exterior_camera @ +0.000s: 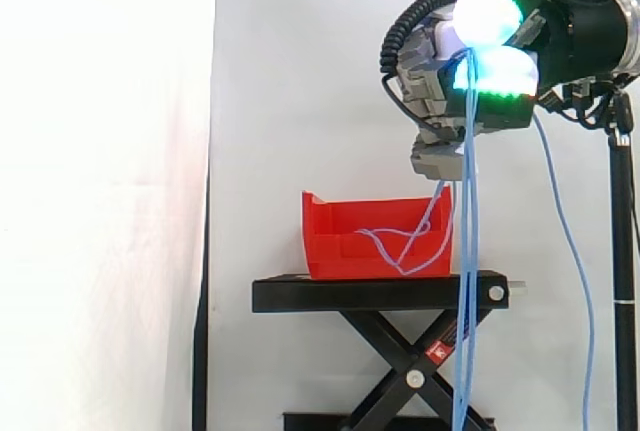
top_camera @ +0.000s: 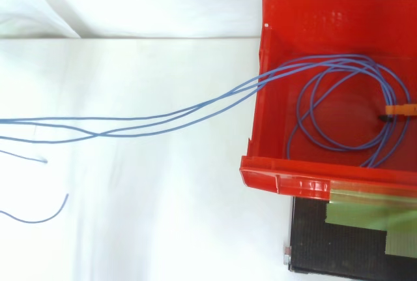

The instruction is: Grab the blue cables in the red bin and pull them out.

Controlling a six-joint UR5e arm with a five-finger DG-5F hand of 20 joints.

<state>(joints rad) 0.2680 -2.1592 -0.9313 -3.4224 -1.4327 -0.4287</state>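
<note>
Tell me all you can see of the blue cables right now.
Thin, flexible blue cables, several strands. A coil lies in the red bin, with an orange tie on it; strands climb over its wall to the hand, pinched between its fingers. Loose ends hang down past the stand.

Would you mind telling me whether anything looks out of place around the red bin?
Yes: the blue cables are only partly out. The robot hand pinches them, raised above the red bin, and strands trail over its wall, while loops lie coiled inside beside an orange tie.
</note>
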